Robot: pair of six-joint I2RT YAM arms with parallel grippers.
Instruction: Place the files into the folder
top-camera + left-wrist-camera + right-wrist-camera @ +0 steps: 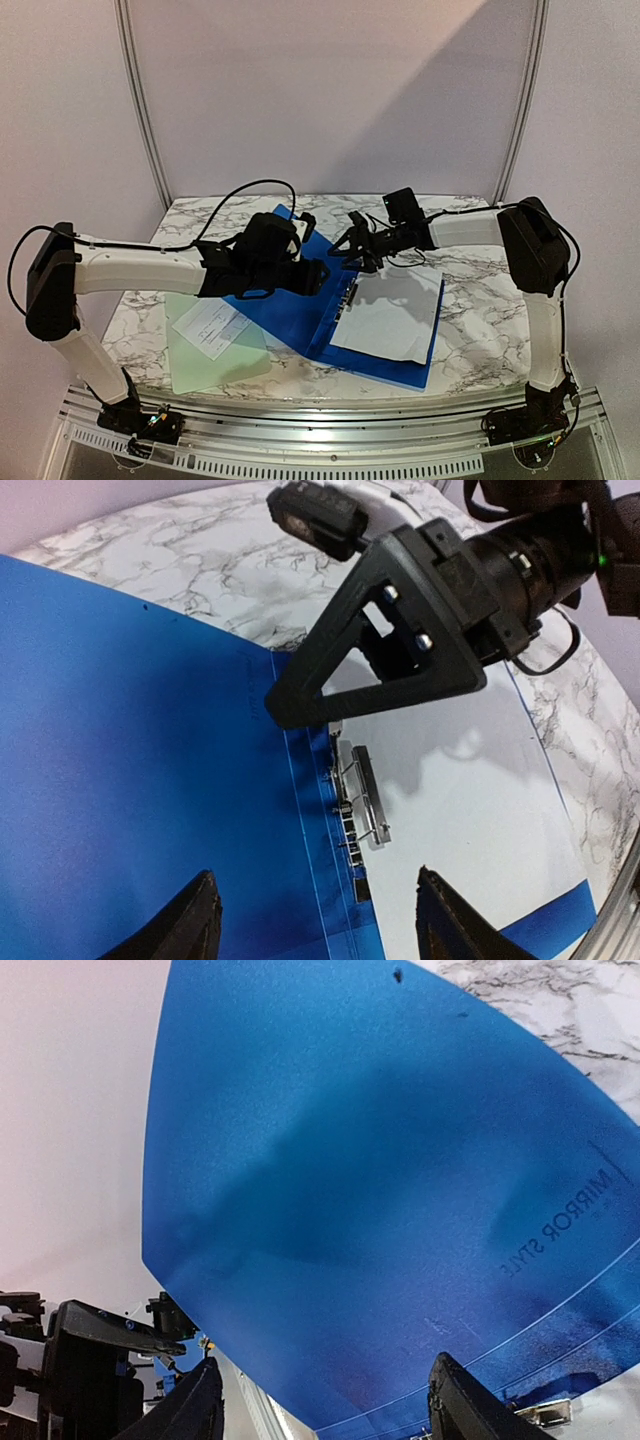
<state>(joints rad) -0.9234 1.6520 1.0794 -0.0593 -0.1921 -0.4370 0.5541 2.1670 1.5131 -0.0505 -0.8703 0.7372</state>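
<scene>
The blue folder (285, 310) lies open on the marble table. The large white sheet (390, 315) lies on its right half, next to the metal clip (347, 297) at the spine. The smaller printed slip (212, 327) lies outside the folder at the left. My left gripper (320, 276) is open and empty over the spine; its wrist view shows the folder (130, 780), the clip (365, 795) and the sheet (480, 820) below the gripper (318, 925). My right gripper (347, 246) is open and empty above the folder's far end. In its own view the right gripper (325, 1405) faces the blue cover (380, 1180).
A pale green sheet (215, 355) lies under the slip at the front left. The two grippers are close together over the folder; the right gripper's black finger frame (390, 640) shows just ahead in the left wrist view. A metal rail (330, 445) runs along the near edge.
</scene>
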